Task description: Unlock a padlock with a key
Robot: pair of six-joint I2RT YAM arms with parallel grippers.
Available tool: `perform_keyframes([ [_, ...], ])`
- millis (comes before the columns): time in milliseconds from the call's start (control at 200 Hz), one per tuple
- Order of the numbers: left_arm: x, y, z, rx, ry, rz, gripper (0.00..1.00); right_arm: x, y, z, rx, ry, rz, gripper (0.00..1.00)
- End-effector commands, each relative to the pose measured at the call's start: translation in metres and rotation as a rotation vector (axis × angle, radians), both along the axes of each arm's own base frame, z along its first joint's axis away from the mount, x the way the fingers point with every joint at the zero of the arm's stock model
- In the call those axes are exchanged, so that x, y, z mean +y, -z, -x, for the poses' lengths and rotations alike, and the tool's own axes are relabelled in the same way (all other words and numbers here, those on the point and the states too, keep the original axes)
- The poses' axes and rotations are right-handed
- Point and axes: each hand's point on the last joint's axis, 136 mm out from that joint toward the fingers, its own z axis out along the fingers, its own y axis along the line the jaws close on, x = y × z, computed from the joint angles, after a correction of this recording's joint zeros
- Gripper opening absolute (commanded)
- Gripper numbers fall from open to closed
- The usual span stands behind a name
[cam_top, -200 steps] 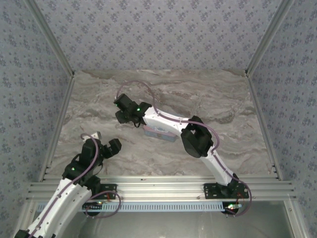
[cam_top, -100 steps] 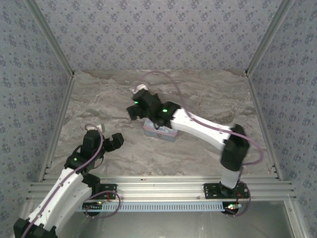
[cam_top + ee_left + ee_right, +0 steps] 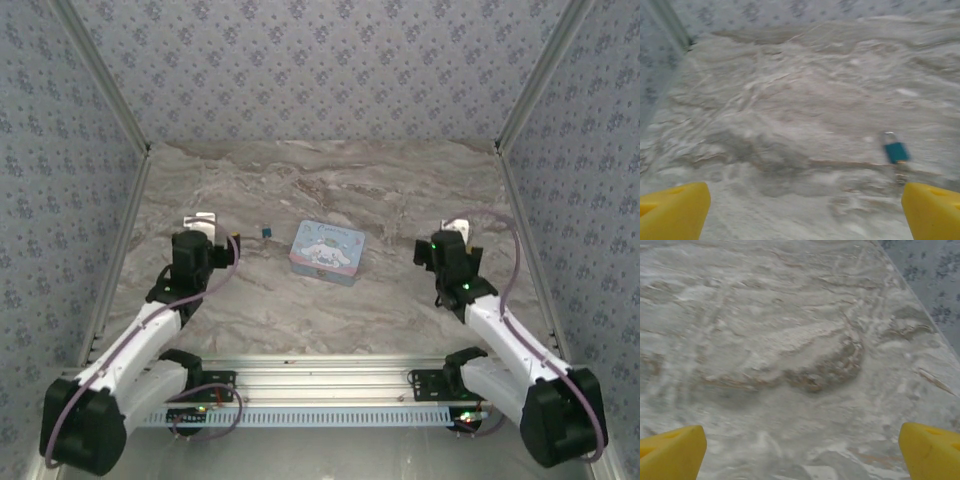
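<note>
Two pincers stood wide open and held nothing: the left pincer [image 3: 805,202] over the left side of the grey marbled surface [image 3: 400,195], the right pincer [image 3: 801,442] over its right side. The tiny dark-blue padlock with a silver shackle [image 3: 896,151] lay on the surface between the left pincer and the pale-blue rectangular tin with a cartoon lid [image 3: 327,250], touching neither.

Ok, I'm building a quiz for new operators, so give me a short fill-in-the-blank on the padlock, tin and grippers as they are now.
1. From the top view, the padlock lies to the ____ of the tin.
2. The left gripper and the right gripper both stand ____.
3. Their fingers are coloured ____.
Missing words: left; open; yellow.
</note>
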Motion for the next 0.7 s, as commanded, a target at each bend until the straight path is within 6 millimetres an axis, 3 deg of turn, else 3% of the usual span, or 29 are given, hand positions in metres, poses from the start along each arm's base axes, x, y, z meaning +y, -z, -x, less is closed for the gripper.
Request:
perform_keyframes([
  [0, 0.032, 0.011, -0.013, -0.062, -0.107, -0.012, 0.98, -0.015, -0.034, -0.022, -0.183, -0.019, 0.028, 1.0],
  [125, 0.05, 0.034, -0.021, -0.114, -0.174, 0.032, 0.98, -0.039, -0.021, -0.029, -0.257, 0.027, 0.038, 1.0],
  [225, 0.054, 0.036, -0.035, -0.129, -0.167, 0.021, 0.98, -0.049, -0.014, -0.034, -0.33, 0.034, 0.013, 1.0],
  [375, 0.046, 0.037, -0.054, -0.144, -0.086, -0.003, 0.98, -0.05, 0.004, -0.04, -0.333, -0.004, 0.03, 1.0],
  [530, 0.051, 0.062, -0.067, -0.17, -0.091, 0.007, 0.98, -0.041, 0.009, -0.053, -0.366, -0.052, -0.012, 1.0],
  [610, 0.05, 0.068, -0.074, -0.079, -0.075, 0.024, 0.98, -0.042, 0.025, -0.062, -0.335, -0.049, -0.018, 1.0],
  [635, 0.051, 0.068, -0.075, -0.09, -0.061, 0.047, 0.98, -0.041, 0.039, -0.065, -0.307, -0.049, -0.022, 1.0],
  [695, 0.053, 0.07, -0.076, -0.064, -0.066, 0.06, 0.98, -0.039, 0.035, -0.074, -0.327, -0.067, -0.013, 1.0],
])
